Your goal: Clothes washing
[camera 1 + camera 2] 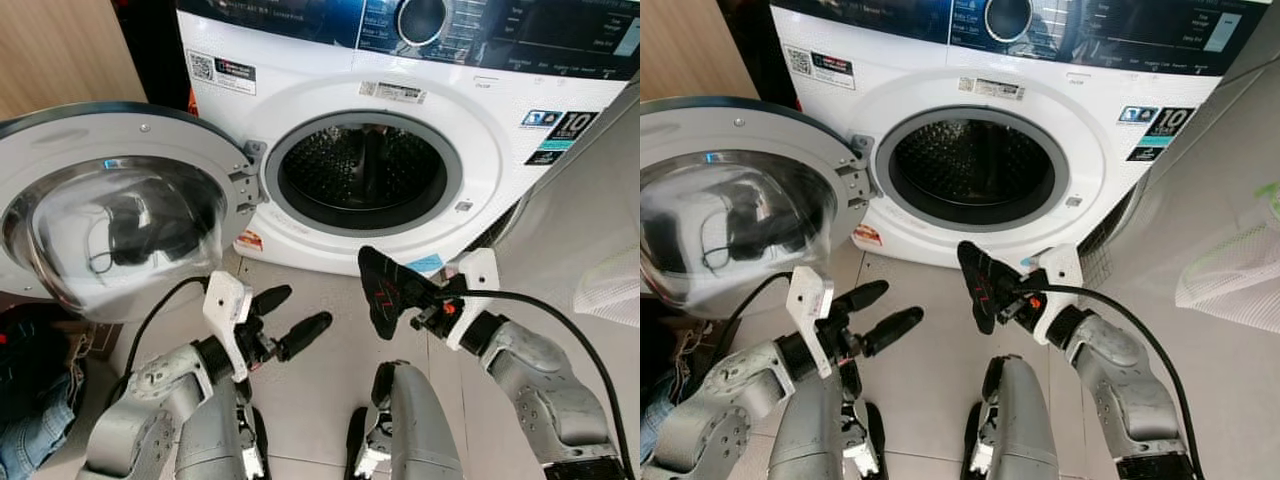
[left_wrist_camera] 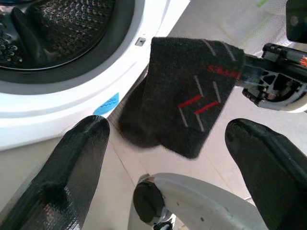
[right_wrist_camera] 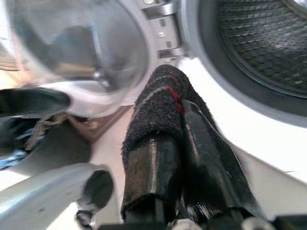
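While the right gripper point(image 1: 425, 300) clamps a black sock point(image 1: 385, 290), its long axis hangs downward; left gripper point(image 1: 290, 318) fingers stand apart.

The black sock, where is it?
The black sock hangs pinched in the right gripper, right of centre, just below the washing machine's open drum.

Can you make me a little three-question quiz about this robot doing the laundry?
1. True or false: the washing machine door is closed.
2. Which gripper holds the black sock? A) left gripper B) right gripper
3. Fill in: the stripes on the sock are grey and ____.

Key: 1 false, it is swung open. 2 B; the left one is open with nothing in it. 3 red.
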### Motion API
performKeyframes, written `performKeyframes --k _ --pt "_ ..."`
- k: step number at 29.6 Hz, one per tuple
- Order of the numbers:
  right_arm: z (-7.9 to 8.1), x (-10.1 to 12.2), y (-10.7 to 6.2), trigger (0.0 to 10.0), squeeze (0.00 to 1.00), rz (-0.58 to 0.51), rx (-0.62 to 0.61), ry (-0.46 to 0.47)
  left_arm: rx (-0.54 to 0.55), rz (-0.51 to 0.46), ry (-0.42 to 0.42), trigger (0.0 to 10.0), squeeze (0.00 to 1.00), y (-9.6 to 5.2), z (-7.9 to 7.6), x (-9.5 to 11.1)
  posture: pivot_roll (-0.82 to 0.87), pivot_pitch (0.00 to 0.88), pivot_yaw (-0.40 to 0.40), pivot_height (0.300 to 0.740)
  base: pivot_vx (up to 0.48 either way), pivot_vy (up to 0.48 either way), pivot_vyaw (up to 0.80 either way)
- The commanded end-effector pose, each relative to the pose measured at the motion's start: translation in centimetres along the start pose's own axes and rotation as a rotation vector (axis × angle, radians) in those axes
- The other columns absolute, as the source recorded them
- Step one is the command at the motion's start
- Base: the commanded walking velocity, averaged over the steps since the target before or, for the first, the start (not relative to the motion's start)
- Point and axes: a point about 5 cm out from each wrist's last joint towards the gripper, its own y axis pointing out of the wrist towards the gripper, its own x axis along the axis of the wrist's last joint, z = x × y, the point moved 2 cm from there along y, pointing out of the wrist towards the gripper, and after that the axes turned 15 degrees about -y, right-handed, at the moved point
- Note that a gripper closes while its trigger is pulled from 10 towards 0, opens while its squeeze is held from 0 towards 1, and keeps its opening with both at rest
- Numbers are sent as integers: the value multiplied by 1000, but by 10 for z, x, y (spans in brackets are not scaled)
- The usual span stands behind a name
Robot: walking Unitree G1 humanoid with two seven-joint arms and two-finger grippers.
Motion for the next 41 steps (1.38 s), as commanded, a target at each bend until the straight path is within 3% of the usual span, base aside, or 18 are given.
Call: performKeyframes --k 1,9,14,19,26,33,37,41 --pt "7 3 -4 10000 0 -13 47 23 -44 33 -6 10000 0 1 -9 -5 116 276 -100 577 0 0 0" --pt "21 19 -10 10000 0 -90 171 104 -95 72 -4 10000 0 1 -18 -7 113 272 -101 577 0 0 0" --pt "22 20 -11 10000 0 -95 184 109 -97 76 -3 10000 0 1 -18 -8 113 272 -101 577 0 0 0" --pt "41 27 -18 10000 0 -133 309 149 -113 86 1 10000 0 1 -22 -8 111 279 -104 577 0 0 0" --pt "55 41 -24 10000 0 -190 410 169 -107 85 14 10000 0 4 -20 -6 109 286 -106 577 0 0 0" --pt "60 43 -23 10000 0 -194 432 178 -158 114 7 10000 0 7 -27 -10 105 285 -107 577 0 0 0" --pt "61 42 -22 10000 0 -186 430 177 -248 121 -25 10000 0 8 -42 -10 105 285 -107 577 0 0 0" --pt "62 41 -21 10000 0 -181 434 180 -263 141 -31 10000 0 6 -45 -14 106 285 -109 577 0 0 0"
